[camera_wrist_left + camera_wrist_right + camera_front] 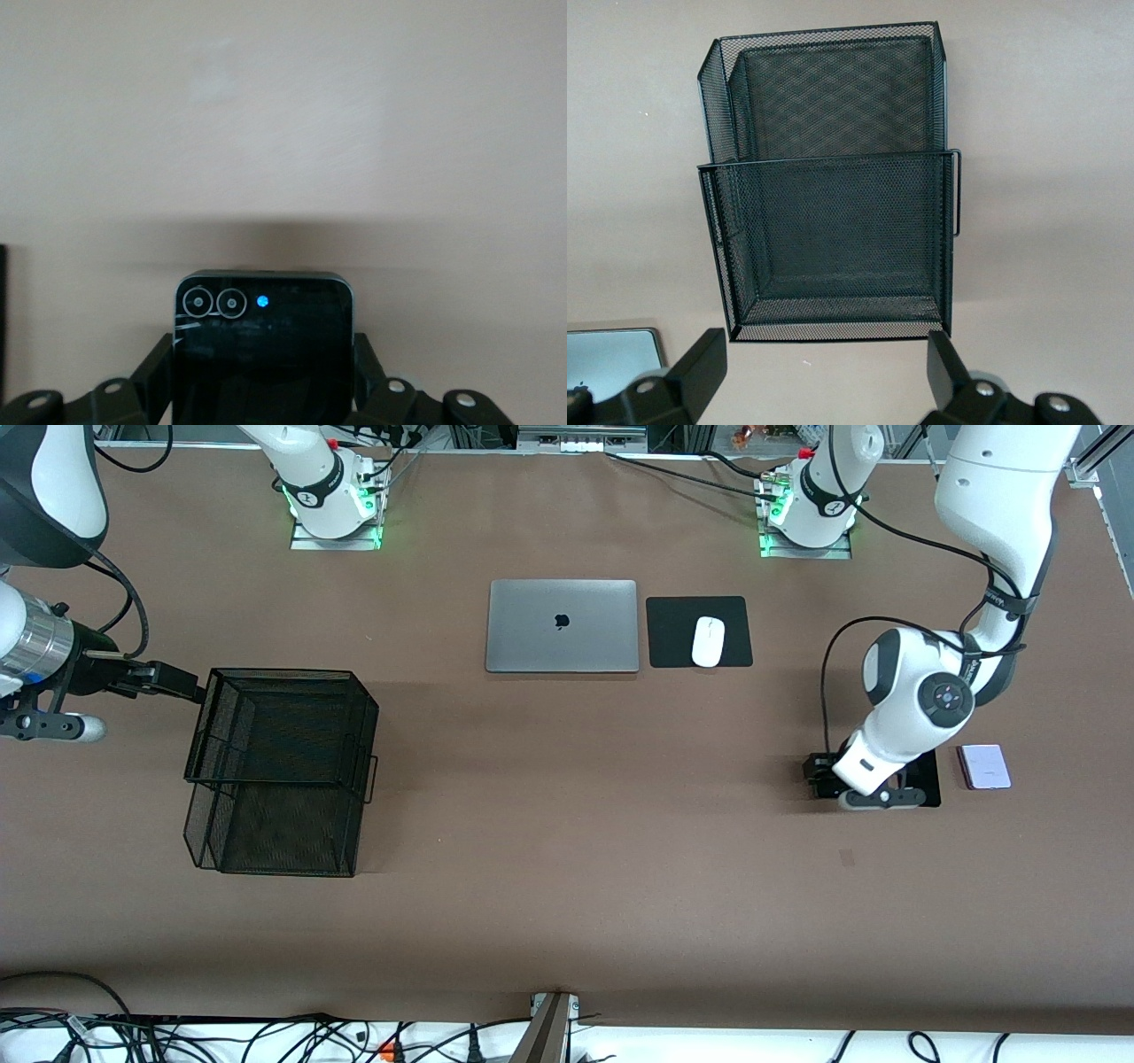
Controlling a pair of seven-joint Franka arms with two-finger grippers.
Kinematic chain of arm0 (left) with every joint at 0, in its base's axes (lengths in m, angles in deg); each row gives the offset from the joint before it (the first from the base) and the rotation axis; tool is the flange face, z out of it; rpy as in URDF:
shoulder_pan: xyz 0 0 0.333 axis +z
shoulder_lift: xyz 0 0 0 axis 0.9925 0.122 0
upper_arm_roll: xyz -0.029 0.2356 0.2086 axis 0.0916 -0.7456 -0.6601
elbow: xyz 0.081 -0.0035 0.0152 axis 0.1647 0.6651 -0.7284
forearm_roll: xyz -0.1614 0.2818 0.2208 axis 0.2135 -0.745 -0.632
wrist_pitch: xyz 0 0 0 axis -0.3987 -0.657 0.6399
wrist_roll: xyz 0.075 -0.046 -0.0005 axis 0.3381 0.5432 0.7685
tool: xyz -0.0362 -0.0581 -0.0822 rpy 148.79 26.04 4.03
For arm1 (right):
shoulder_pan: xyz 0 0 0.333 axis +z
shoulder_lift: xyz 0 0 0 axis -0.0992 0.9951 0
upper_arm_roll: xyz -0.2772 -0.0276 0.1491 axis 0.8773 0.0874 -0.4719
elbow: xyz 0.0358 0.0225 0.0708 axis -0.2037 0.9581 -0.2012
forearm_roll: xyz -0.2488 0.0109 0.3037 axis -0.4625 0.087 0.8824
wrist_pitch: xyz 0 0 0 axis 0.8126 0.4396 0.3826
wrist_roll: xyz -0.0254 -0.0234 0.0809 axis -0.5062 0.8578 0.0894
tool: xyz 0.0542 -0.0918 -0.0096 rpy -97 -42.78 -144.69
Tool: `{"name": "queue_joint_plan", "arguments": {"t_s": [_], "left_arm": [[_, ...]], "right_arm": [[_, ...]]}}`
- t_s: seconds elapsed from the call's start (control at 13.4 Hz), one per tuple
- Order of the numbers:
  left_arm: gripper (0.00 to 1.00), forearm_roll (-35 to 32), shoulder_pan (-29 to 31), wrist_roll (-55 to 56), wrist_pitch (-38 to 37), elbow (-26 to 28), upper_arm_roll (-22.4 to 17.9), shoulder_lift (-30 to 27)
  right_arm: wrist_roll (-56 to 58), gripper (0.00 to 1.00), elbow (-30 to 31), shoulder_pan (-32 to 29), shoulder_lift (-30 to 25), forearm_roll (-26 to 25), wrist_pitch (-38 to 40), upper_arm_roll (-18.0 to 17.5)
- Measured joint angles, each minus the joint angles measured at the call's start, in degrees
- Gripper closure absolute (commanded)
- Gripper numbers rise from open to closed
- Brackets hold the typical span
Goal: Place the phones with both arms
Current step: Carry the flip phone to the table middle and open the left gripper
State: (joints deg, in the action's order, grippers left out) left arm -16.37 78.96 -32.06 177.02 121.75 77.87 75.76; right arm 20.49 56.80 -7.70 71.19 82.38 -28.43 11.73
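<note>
Brown table (567, 824), phones waiting.
Left gripper (263, 376) fingers clamp the small black phone (263, 354); lift level. Right gripper (819, 372), fingers apart, waits by the mesh basket (833, 177).

A small squarish black phone (263, 350) with rounded corners, two ringed camera lenses and a glowing blue dot sits between the black fingers (156, 372) of the left gripper (263, 381), which press against its two sides. It is above a plain brown tabletop (283, 124).
</note>
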Motion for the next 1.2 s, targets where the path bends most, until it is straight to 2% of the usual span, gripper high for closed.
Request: {"name": "queue_joint_plan", "arguments": {"t_s": [0.22,0.37,0.52,0.67,0.97,1.2], "left_arm": [[0.99,0.0,-7.11,9.91,-3.77,-5.39,0.32,1.26],[0.99,0.0,-12.88,17.45,-5.16,-9.47,0.41,4.58],[0.99,0.0,-18.25,23.34,-7.95,-15.96,0.42,9.18],[0.99,0.0,-22.59,26.63,-9.23,-21.69,0.42,13.12],[0.99,0.01,-29.78,32.01,-9.42,-29.17,0.43,17.34],[0.99,0.01,-33.99,35.64,-9.35,-36.31,0.36,21.62]], "right_arm": [[0.0,0.0,0.0,0.0,0.0,0.0,0.0,0.0],[0.0,0.0,0.0,0.0,0.0,0.0,0.0,0.01],[0.0,0.0,-0.01,-0.01,0.0,0.0,0.0,0.03],[0.0,0.0,-0.03,-0.02,-0.04,-0.02,0.0,0.74],[0.23,0.0,-0.07,-0.14,-0.17,-0.02,0.01,4.04],[0.23,0.0,-0.45,-0.14,-0.34,-0.02,0.0,4.75]]}}
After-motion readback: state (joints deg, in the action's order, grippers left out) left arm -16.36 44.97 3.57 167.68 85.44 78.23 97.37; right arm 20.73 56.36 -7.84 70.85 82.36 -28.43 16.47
